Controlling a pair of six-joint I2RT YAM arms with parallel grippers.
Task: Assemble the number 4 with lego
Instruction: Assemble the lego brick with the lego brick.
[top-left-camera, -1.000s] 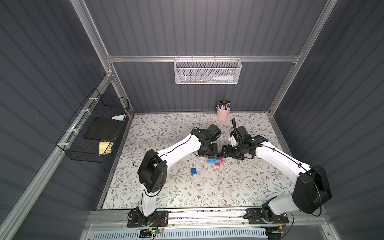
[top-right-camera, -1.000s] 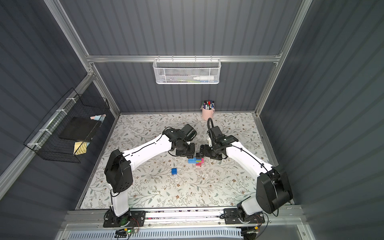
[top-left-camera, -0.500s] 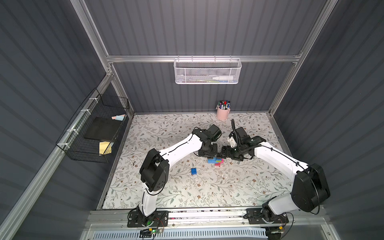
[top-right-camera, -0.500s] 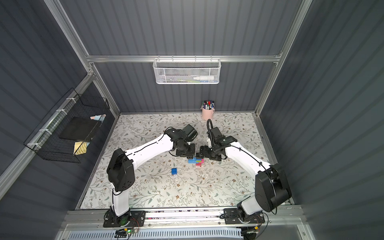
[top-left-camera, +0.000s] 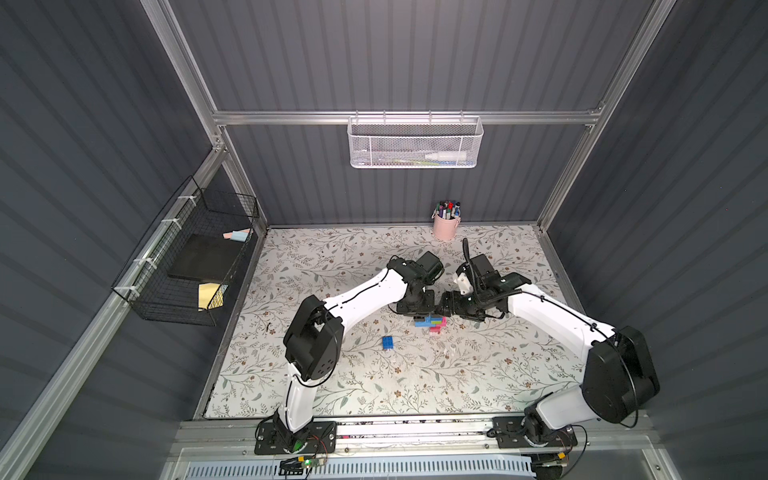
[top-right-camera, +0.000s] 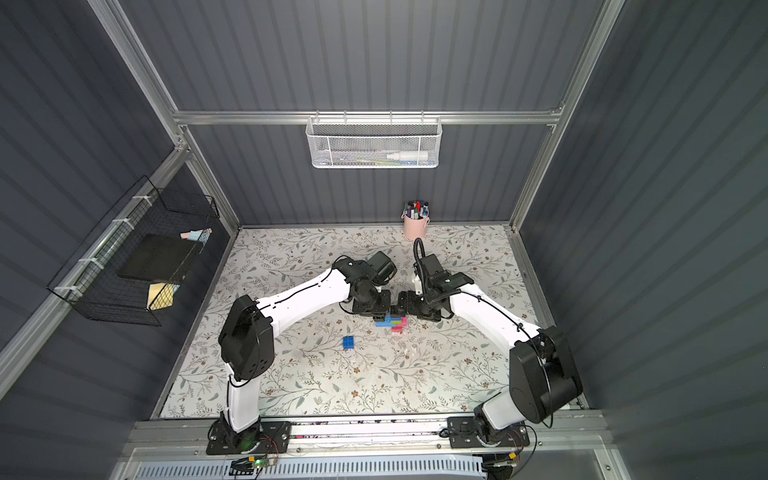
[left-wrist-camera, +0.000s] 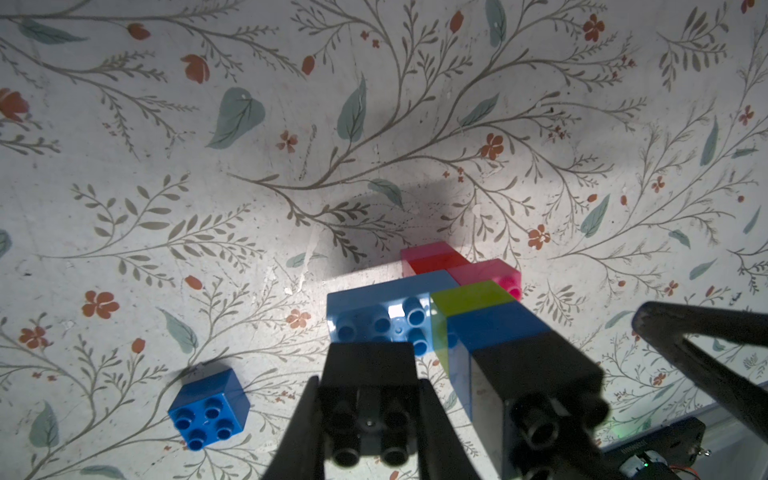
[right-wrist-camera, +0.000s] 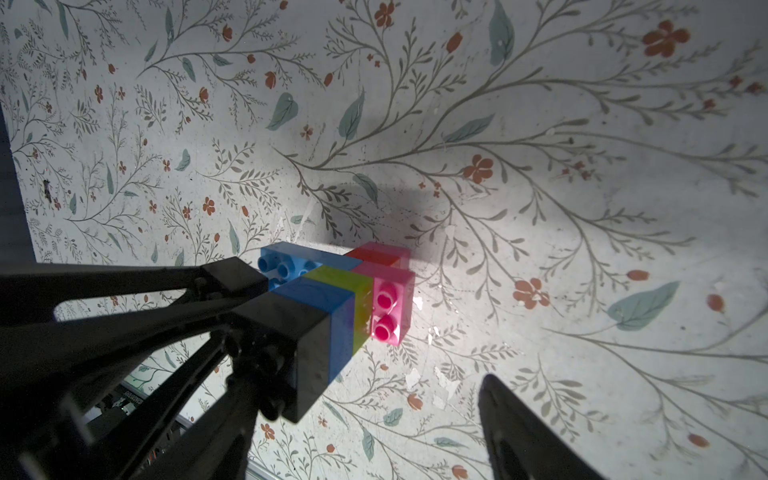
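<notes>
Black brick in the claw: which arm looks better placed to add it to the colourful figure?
Left, probably. The left gripper is shut on the black brick, lined up at the light blue brick and its studs. The right gripper stands open beside the figure, holding nothing.

Far side of number 4 (top-left-camera: 430, 323) blocked: left gripper (top-left-camera: 419, 311), right gripper (top-left-camera: 444, 309) close together there. Near side open mat (top-left-camera: 457, 374); loose blue brick (top-left-camera: 387, 343) near-left. Pen cup (top-left-camera: 446, 226) far, well apart.
</notes>
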